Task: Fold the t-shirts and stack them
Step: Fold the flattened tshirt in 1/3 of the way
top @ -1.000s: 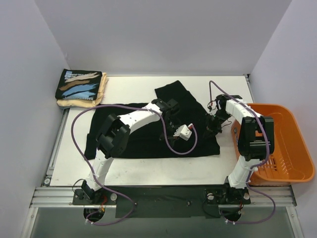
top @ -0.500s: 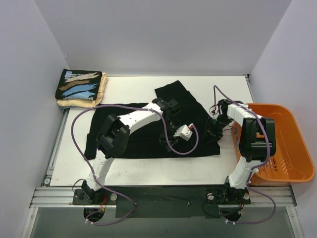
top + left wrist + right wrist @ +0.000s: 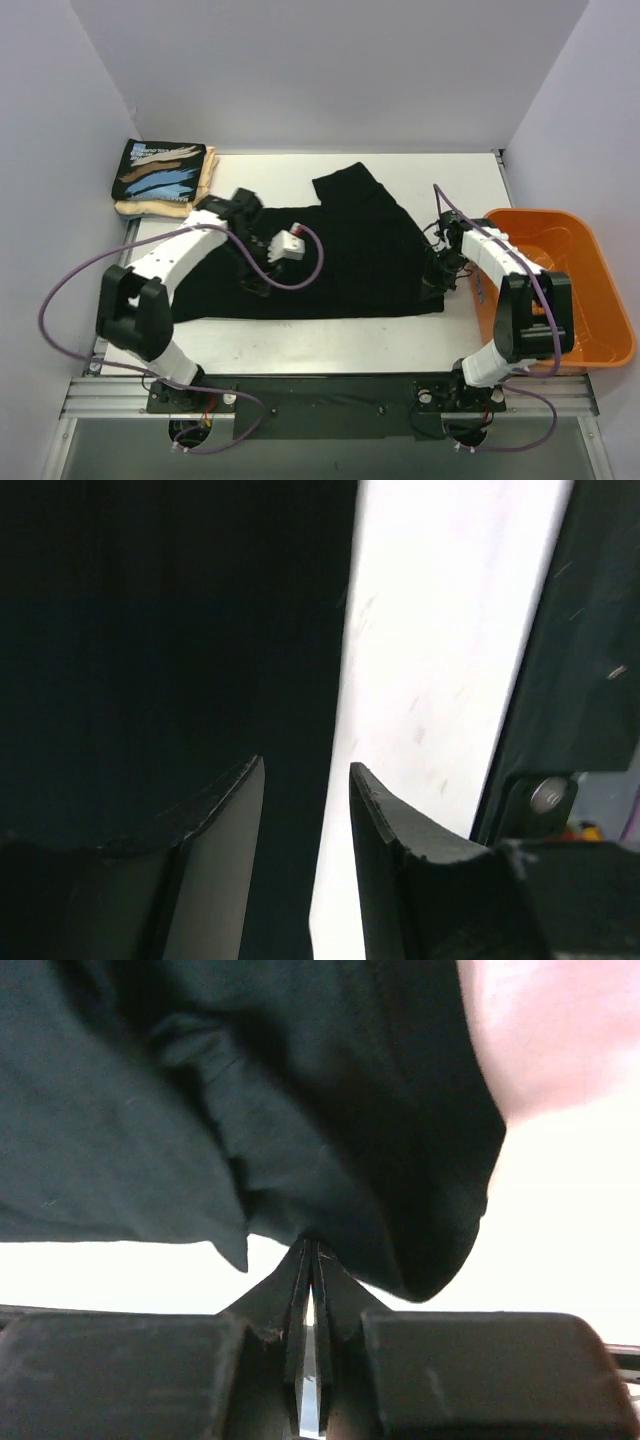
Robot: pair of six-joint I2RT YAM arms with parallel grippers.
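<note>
The plain black t-shirt (image 3: 345, 255) lies spread flat across the middle of the table, one sleeve (image 3: 345, 185) pointing to the back. My left gripper (image 3: 248, 282) hovers low over its left part. In the left wrist view that gripper (image 3: 305, 772) is open, and the edge of the black cloth (image 3: 150, 630) runs between its fingers. My right gripper (image 3: 433, 278) is at the shirt's right edge. It is shut (image 3: 312, 1247) on a pinch of the black t-shirt (image 3: 300, 1110). The printed black t-shirt (image 3: 162, 168) lies folded on the cream one (image 3: 206, 183) at the back left.
An orange basket (image 3: 560, 290) stands at the table's right edge, close beside my right arm. Bare white table (image 3: 430, 630) lies past the shirt's edge, then a dark rail (image 3: 585, 630). Grey walls close off the left, back and right.
My left arm swung from the shirt's middle to its left part and its gripper opened. My right gripper slid nearer along the right edge, opened briefly and shut on the cloth.
</note>
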